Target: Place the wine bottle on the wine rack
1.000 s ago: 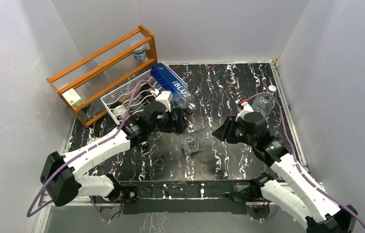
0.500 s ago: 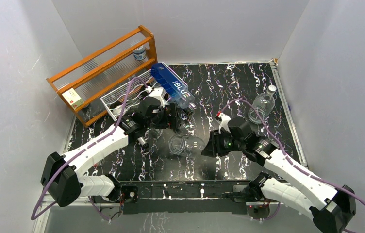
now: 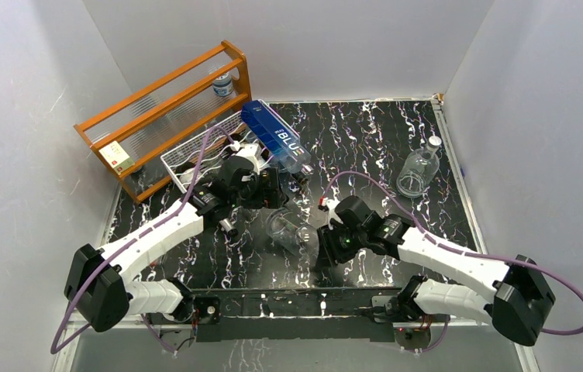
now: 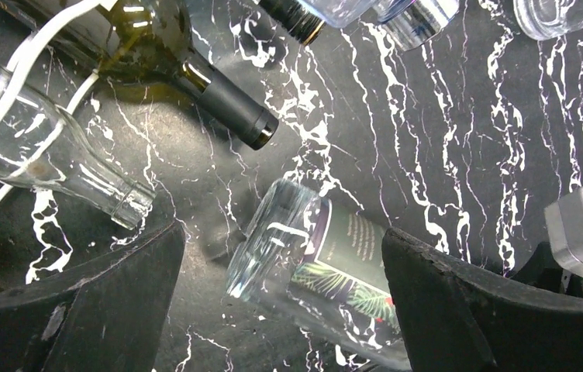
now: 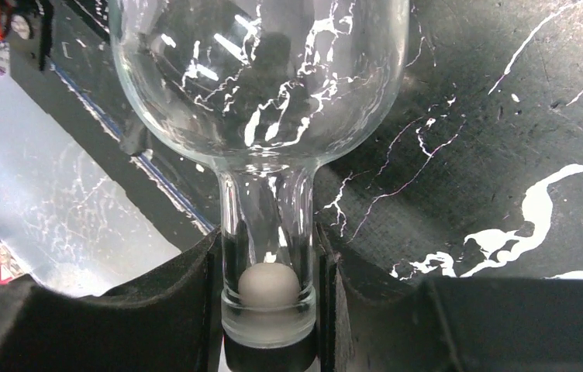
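Note:
The wine bottle (image 3: 288, 226) is clear glass with a dark leafy label and lies on its side over the black marbled table. My right gripper (image 3: 327, 234) is shut on its neck (image 5: 267, 217), a fingertip pressing each side just above the stoppered mouth. My left gripper (image 3: 273, 192) hovers open over the bottle's base end (image 4: 288, 232), one finger (image 4: 110, 294) to each side and neither touching it. The wine rack (image 3: 184, 155), white wire, stands at the back left behind the left gripper. It holds a dark bottle (image 4: 219, 97) and a clear bottle (image 4: 48, 147).
An orange wooden shelf frame (image 3: 164, 105) stands against the left wall behind the rack. A blue boxed bottle (image 3: 277, 138) leans by the rack's right end. A round clear flask (image 3: 417, 172) stands at the right side of the table (image 3: 366, 139).
My right arm has swung left and nearer with the bottle, carrying it under the left gripper. The left gripper has drawn back slightly towards the rack and stayed open.

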Robot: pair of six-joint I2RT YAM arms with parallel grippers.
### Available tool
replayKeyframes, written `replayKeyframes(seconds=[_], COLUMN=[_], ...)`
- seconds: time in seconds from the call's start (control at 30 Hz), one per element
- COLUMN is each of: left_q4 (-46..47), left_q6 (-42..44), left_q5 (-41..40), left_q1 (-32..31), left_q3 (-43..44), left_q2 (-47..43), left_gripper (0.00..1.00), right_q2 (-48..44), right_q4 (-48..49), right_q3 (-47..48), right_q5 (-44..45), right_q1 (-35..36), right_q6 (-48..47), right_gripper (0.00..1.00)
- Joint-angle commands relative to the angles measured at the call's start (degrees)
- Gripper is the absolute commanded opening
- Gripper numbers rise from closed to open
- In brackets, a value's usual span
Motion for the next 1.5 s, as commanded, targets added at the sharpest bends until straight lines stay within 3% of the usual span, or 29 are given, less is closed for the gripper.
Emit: replayKeyframes(seconds=[0.0,0.4,0.53,0.67,0.77,0.93,1.13,1.47], left_q4=[-0.29,5.43,8.24,9.05,7.33,7.36,7.04,5.70], left_q6=[0.44,-1.27,-2.06,-1.71,-0.88,-0.10,0.42,1.05], left_q5=[3.49,13.49,16.30,17.54,15.44,15.75,18.24,19.21], left_q1=[1.04,4.11,4.84,5.11,5.20,5.58,5.70,5.68], left_q3=[-0.93,-4.23,-4.43,-4.47,-4.38,-4.07,-4.54,-5.90], left_q2=[0.02,5.00,7.04,8.96,10.00,12.16,13.44,12.61], left_gripper=[0.98,0.91,0.84,0.74,0.74,0.72,0.50,0.48], right_q2=[3.59,11.87,14.85,17.09,17.05,16.91,14.99,15.55], right_q4=[-2.11,2.81,6.21,7.83,8.29,9.71,14.26,20.74], right_q3=[1.60,4.16,3.86,3.64,3.52,2.50,0.53,-1.40], right_q5=[1.61,2.24,1.57,4.37,5.46,6.36,9.30,14.34], right_q1=[0.15,0.72,0.89,1.91,2.12,2.13,2.07,2.13], right_q6=[-1.57,-6.05,-6.37,-7.44,-8.68,-8.38,-7.28,-7.60], right_gripper=[0.05,0.10,0.11,0.11,0.13,0.23,0.45,0.61])
